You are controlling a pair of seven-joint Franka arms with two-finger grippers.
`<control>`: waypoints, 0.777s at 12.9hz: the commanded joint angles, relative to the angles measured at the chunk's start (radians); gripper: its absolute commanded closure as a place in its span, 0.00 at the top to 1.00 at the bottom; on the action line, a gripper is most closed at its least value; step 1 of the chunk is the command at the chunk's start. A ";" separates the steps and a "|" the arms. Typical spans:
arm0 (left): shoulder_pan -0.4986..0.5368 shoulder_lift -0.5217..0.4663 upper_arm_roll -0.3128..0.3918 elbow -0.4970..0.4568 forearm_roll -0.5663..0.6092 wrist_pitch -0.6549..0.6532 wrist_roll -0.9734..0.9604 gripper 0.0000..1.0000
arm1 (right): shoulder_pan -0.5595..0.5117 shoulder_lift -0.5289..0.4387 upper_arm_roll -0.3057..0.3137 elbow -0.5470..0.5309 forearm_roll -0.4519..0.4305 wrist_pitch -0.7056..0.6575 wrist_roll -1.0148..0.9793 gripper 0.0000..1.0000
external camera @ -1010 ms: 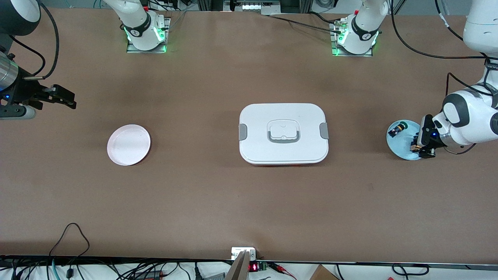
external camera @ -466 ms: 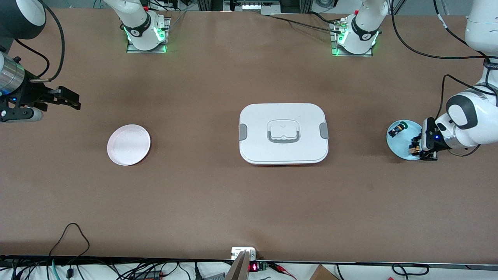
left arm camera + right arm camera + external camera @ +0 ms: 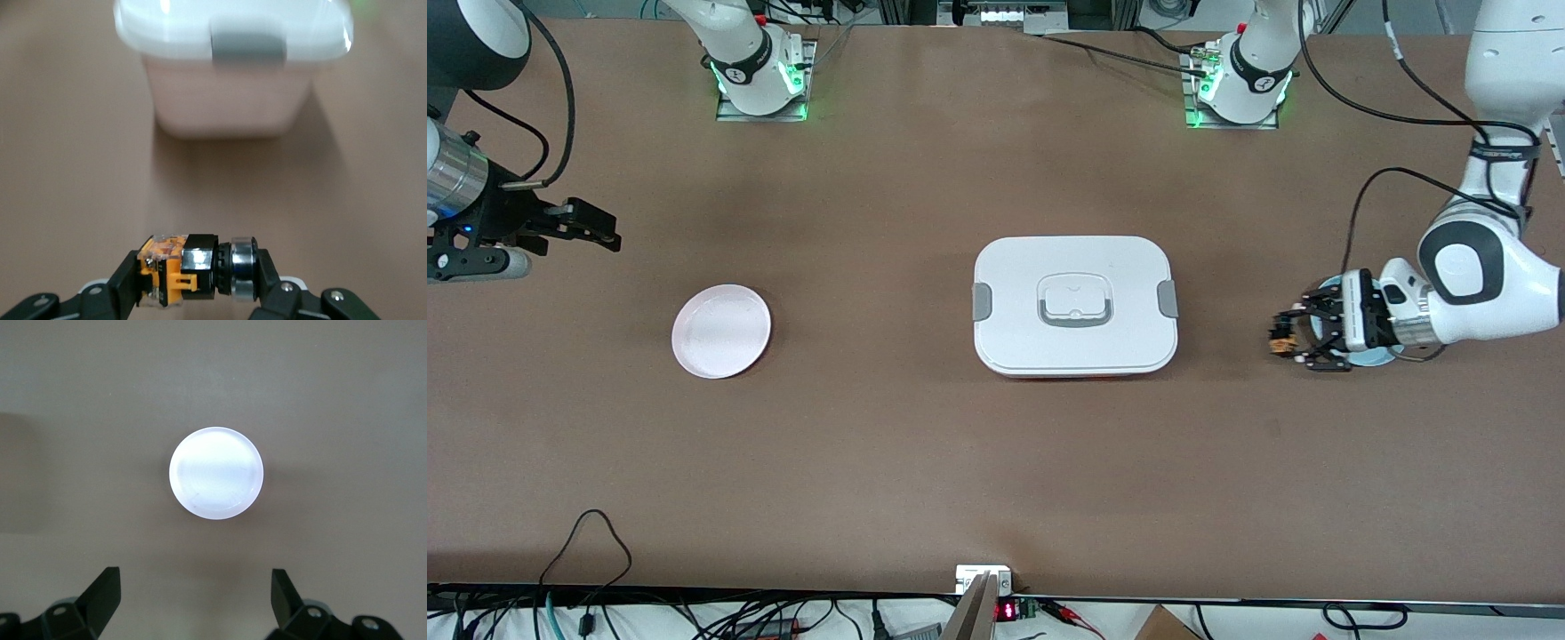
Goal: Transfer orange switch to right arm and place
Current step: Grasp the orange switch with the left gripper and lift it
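- Brown tabletop [image 3: 925, 462] fills the front view, with cables along the edge nearest the camera and both arm bases along the edge farthest from it.
- At the right arm's end of the table, the right gripper [image 3: 600, 233] hangs in the air over bare table, waiting. Its wrist view shows the fingers [image 3: 100, 597] spread wide with nothing between them.
- A small pink plate [image 3: 721, 331] lies on the table near that gripper, toward the right arm's end; the right wrist view looks down on it [image 3: 216, 473].
- A white lidded box [image 3: 1074, 305] with grey side clips and a grey handle sits at the middle of the table.
- Toward the left arm's end, the left gripper [image 3: 1288, 339] hangs over bare table between the box and a blue plate [image 3: 1371, 359], which the arm mostly hides.
- The left fingers [image 3: 123, 283] are clamped on the orange switch [image 3: 193, 270], held sideways in the air, with its orange part at one end and a silver ring at the other.
- Judgement: the step in hand is carrying the switch to the handover. It would go well if the left arm keeps the switch level, leaves one end exposed, and the right fingers close on that end before the left ones let go.
- No brand, label or writing can be read.
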 commanded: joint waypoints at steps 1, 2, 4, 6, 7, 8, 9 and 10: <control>-0.019 -0.020 -0.050 -0.025 -0.240 -0.120 0.009 0.00 | 0.009 0.041 0.006 0.012 0.019 -0.014 -0.005 1.00; -0.038 -0.017 -0.078 -0.025 -0.329 -0.147 -0.009 0.00 | 0.008 0.054 0.006 0.012 0.048 -0.014 -0.008 1.00; -0.067 -0.009 -0.139 -0.023 -0.527 -0.199 -0.061 0.00 | 0.002 0.083 0.004 0.012 0.141 -0.019 -0.045 1.00; -0.111 0.007 -0.213 -0.019 -0.721 -0.207 -0.064 0.00 | 0.002 0.104 0.004 0.009 0.274 -0.046 -0.083 1.00; -0.134 0.010 -0.247 -0.013 -0.828 -0.201 -0.066 0.00 | 0.000 0.116 0.002 0.009 0.358 -0.061 -0.085 1.00; -0.163 0.014 -0.258 -0.008 -0.914 -0.199 -0.057 0.00 | 0.000 0.139 0.002 0.009 0.464 -0.081 -0.085 1.00; -0.203 0.017 -0.264 0.004 -0.985 -0.197 -0.051 0.00 | 0.000 0.161 0.002 0.007 0.593 -0.100 -0.085 1.00; -0.240 0.024 -0.282 0.036 -1.048 -0.190 -0.045 0.00 | 0.002 0.175 0.002 0.001 0.702 -0.107 -0.085 1.00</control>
